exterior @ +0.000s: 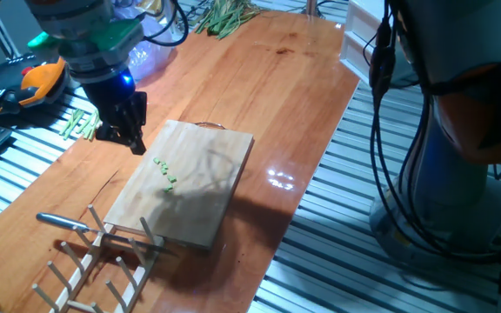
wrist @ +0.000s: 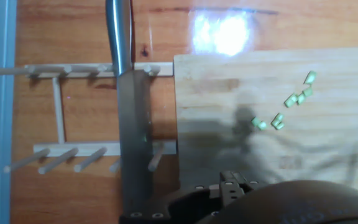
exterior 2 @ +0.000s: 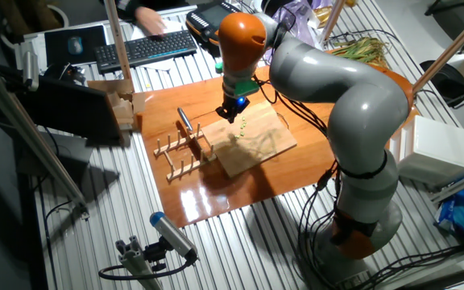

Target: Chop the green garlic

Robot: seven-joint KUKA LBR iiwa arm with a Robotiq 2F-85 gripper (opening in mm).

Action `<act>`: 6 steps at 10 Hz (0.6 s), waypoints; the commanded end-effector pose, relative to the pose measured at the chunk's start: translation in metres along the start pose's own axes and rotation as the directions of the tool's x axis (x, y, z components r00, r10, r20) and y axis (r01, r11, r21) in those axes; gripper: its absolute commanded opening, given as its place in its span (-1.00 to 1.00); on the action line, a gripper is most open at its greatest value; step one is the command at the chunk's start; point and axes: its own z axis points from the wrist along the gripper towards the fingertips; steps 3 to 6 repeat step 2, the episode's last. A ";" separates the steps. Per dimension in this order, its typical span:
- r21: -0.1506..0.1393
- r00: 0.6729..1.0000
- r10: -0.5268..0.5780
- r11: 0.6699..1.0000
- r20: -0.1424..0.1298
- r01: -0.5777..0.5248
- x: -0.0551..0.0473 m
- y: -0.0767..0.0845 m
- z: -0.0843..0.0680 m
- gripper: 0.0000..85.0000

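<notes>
The green garlic [exterior: 165,171] lies as several tiny bright green bits on the wooden cutting board [exterior: 190,196], near its far left part. In the hand view the bits [wrist: 284,106] are scattered at the board's [wrist: 260,162] upper right. My gripper [exterior: 133,142] hangs just beyond the board's far left corner, apart from the bits. Its fingertips appear together and hold nothing, as the hand view also suggests [wrist: 229,180]. In the other fixed view the gripper [exterior 2: 230,113] is above the board's [exterior 2: 260,145] edge.
A knife [exterior: 63,222] with a metal handle lies across the wooden peg rack [exterior: 103,261] next to the board; it also shows in the hand view [wrist: 118,31]. Pale green stalk sections [exterior: 78,124] lie at the table's left edge. A leafy green heap [exterior: 224,16] lies at the far end.
</notes>
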 end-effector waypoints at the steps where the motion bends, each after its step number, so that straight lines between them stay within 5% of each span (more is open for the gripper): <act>1: -0.005 1.000 0.004 1.000 0.002 -0.004 0.000 0.000 0.000 -1.00; 6: 0.001 1.000 0.009 1.000 0.006 -0.009 0.000 0.000 0.000 -1.00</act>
